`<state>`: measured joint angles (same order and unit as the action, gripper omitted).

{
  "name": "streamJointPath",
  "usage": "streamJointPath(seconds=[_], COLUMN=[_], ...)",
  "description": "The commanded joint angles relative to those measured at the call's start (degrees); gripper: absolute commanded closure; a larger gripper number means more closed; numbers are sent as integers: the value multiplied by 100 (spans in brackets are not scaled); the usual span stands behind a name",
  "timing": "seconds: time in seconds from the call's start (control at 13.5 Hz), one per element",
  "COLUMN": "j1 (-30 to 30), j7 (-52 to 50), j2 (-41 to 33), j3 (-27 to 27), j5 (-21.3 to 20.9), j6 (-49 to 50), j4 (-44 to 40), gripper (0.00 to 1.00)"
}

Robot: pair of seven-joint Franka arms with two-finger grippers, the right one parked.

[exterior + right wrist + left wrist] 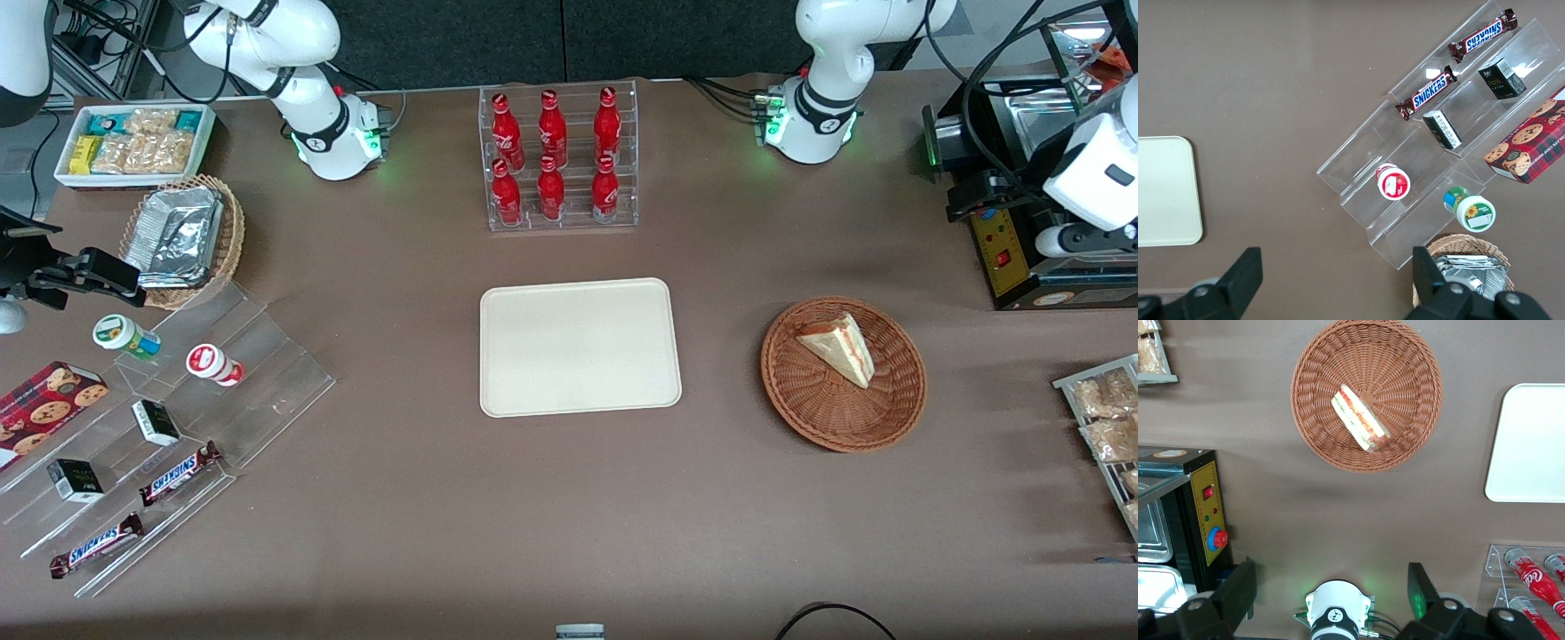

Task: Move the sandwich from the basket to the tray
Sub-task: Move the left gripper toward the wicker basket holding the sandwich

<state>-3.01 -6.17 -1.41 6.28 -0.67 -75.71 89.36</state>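
The sandwich (840, 347) (1358, 420), a pale bread wedge with red, orange and green layers along its edge, lies in the reddish-brown wicker basket (845, 436) (1311, 420). The cream tray (578, 347) (1531, 447) lies flat and bare beside the basket, toward the parked arm's end. My left gripper (956, 173) (1331, 587) hangs high over the table at the working arm's end, farther from the front camera than the basket and well apart from it. Its fingers (1238, 590) stand wide apart, open, with nothing between them.
A clear rack of red bottles (558, 160) stands farther from the front camera than the tray. A black appliance (1022, 258) (1198, 513) sits beside the gripper at the working arm's end. A wire rack of snack bags (1102, 418) lies nearer the front camera there.
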Motion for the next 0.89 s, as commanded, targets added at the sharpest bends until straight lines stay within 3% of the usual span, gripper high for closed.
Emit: streamJointPath(seconds=[0.0,0.37,0.81], j1=[55,2,-24], j7=[72,81,-559], j2=[-158,27,0], j3=[22,-13,-30], j5=[6,-74,-83], j6=[-137,-540,-2279], j4=[186,711,1952], gripper=[0,0,0])
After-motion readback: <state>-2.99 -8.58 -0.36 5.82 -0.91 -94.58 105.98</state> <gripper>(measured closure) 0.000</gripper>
